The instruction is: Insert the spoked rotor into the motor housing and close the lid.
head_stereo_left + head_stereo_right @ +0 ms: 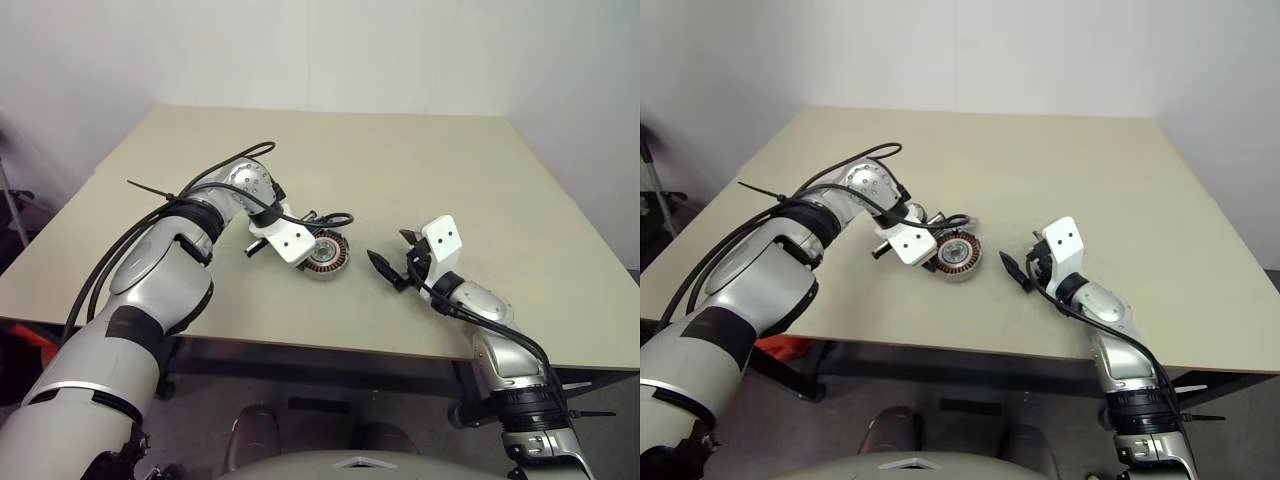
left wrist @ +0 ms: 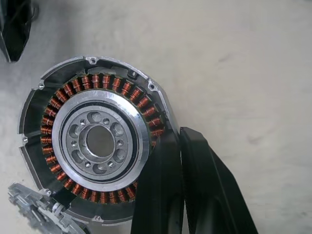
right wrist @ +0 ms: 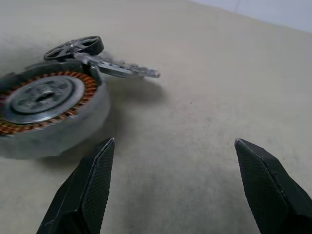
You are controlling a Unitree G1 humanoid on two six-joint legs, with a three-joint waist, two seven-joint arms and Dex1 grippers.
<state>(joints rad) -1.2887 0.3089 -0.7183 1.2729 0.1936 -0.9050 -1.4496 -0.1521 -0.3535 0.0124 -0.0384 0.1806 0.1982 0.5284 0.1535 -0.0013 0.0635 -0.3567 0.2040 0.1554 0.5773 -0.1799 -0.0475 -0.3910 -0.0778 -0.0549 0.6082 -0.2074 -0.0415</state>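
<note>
The motor housing (image 2: 97,146) lies open on the table, its ring of copper windings around a silver hub; it also shows as the motor housing (image 1: 328,255) beside my left wrist. My left gripper (image 2: 180,134) is shut with nothing between its fingers, its tips over the housing's rim. The lid (image 3: 122,70), grey with a notched edge, sticks out flat from the housing's far side. Just past it lies the spoked rotor (image 3: 75,47). My right gripper (image 3: 174,142) stands open and empty, low over the table, a short way right of the housing.
The beige table (image 1: 450,160) stretches bare behind and to the right of the parts. A black cable (image 1: 335,217) loops from my left wrist over the table just behind the housing. Beyond the table is a white wall.
</note>
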